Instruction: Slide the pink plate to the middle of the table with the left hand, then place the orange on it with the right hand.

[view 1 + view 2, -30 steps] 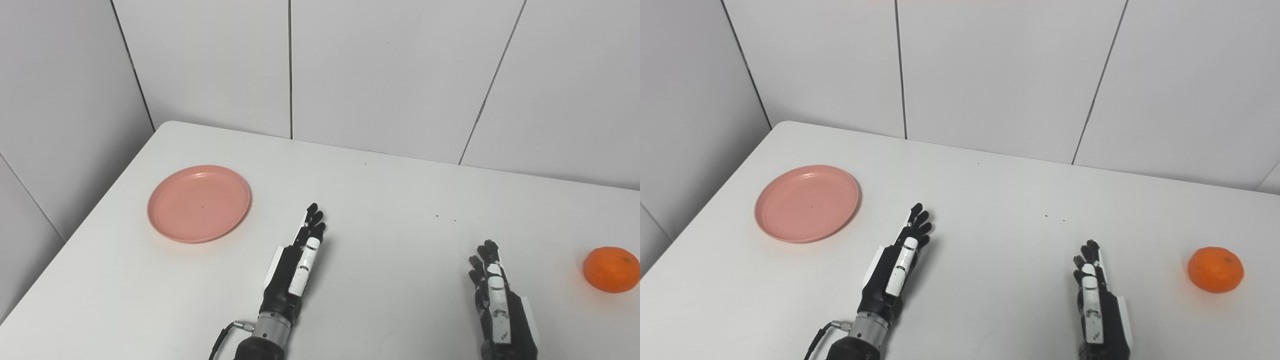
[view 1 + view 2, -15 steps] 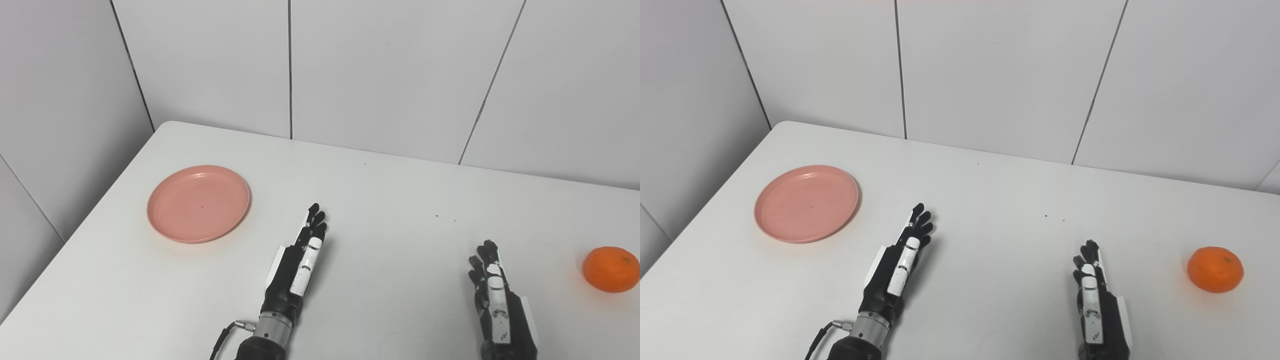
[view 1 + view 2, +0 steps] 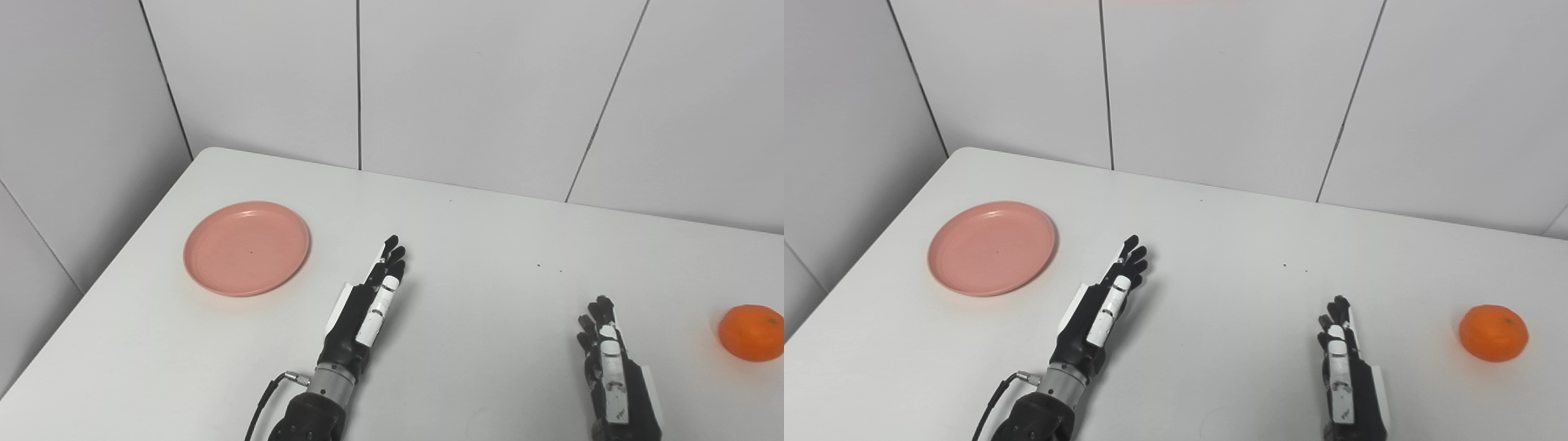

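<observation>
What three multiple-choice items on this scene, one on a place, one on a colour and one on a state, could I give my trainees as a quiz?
1. Where does the orange lie?
A. on the plate
B. at the table's right side
C. in the right robot hand

2. What colour is the plate?
A. pink
B. blue
C. green

3. What state is the left robot hand in?
A. shut on the plate
B. shut on the orange
C. open, holding nothing

Answers: 1 B, the orange sits on the table to the right of the right robot hand, apart from it. 2 A, the plate's whole surface is pink. 3 C, its fingers are stretched out and apart from the plate.
</observation>
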Robot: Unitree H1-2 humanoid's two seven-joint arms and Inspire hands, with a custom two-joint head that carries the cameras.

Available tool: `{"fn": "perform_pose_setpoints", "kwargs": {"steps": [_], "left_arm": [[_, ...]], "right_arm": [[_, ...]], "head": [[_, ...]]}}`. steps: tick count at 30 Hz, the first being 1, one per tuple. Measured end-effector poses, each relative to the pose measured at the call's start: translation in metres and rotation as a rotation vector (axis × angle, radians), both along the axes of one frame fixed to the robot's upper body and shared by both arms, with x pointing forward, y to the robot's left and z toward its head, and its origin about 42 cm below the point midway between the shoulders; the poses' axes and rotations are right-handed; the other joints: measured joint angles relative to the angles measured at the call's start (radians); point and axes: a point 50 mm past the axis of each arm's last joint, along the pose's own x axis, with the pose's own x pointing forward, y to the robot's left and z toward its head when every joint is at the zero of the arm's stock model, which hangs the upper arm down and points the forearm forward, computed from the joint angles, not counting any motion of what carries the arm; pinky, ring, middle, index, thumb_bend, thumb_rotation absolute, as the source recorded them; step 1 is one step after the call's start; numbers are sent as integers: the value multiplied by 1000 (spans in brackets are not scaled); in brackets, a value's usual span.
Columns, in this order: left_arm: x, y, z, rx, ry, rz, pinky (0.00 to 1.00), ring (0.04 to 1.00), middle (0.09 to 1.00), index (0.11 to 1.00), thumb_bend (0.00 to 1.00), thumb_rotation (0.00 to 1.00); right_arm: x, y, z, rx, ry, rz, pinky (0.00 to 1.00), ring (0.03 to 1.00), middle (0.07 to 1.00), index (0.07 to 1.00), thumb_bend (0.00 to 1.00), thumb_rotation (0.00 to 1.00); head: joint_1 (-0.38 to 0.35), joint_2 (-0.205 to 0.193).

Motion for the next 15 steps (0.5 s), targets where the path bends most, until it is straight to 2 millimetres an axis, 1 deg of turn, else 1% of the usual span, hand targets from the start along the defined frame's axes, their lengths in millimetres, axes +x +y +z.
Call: {"fn": "perform_pose_setpoints", "kwargs": {"steps": [6, 12, 15], "left_arm": [[6, 6, 7, 25, -29, -7, 934, 948, 967, 955, 421, 998], [11, 15, 29, 37, -99, 4, 935, 952, 968, 958, 409, 1000], [13, 19, 34, 39, -98, 11, 941, 958, 972, 963, 412, 1000]], "right_arm": [[0, 0, -1, 0, -7, -1, 996, 978, 991, 994, 186, 1000], [0, 0, -1, -1, -9, -1, 998, 981, 993, 996, 188, 1000], [0, 0, -1, 0, -9, -1, 1000, 981, 992, 996, 189, 1000]], "head": [[0, -2], [-2, 0], [-2, 0]]}}
